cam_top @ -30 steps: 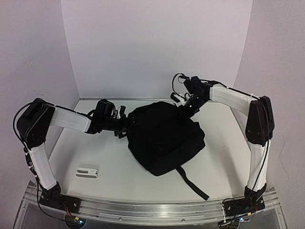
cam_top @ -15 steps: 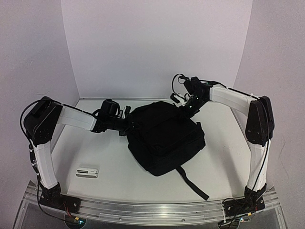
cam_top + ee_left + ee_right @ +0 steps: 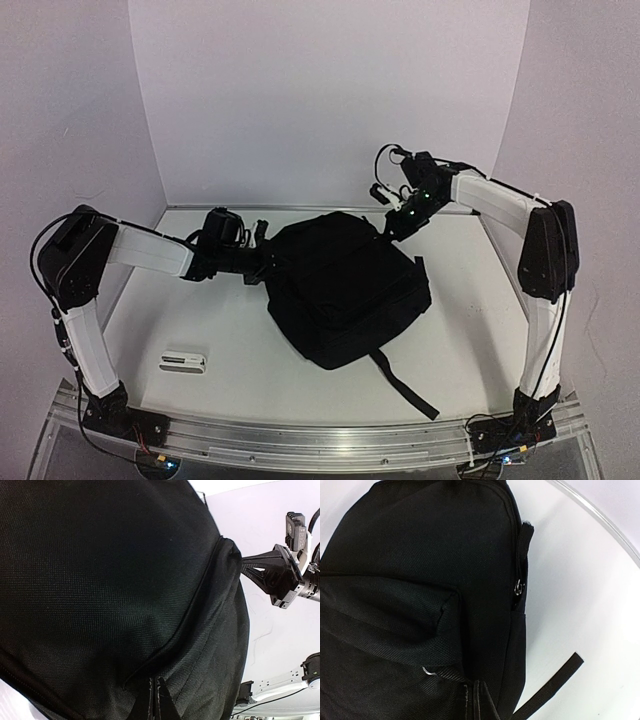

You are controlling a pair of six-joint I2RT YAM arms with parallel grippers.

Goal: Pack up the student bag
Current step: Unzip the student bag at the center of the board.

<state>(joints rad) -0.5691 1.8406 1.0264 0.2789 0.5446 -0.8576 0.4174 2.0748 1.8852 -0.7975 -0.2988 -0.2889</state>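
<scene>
The student bag [image 3: 345, 285], a large black fabric backpack, lies in the middle of the table with a webbing strap [image 3: 410, 390] trailing toward the front. My left gripper [image 3: 266, 262] is at the bag's left edge. In the left wrist view its fingers [image 3: 155, 697] are pressed together on a fold of the bag [image 3: 100, 580]. My right gripper [image 3: 390, 225] is shut on the bag's far right corner, and the cloth there is drawn to a point. In the right wrist view the zip pull [image 3: 519, 587] shows on the bag's side [image 3: 420, 555].
A small white flat object [image 3: 183, 358] lies on the table near the front left. White walls close the back and both sides. The loose strap [image 3: 555, 685] crosses the white tabletop [image 3: 470, 330] to the right of the bag.
The left jaws have closed on the bag's left edge. The right wrist has shifted a little up and to the right while staying shut at the bag's far corner.
</scene>
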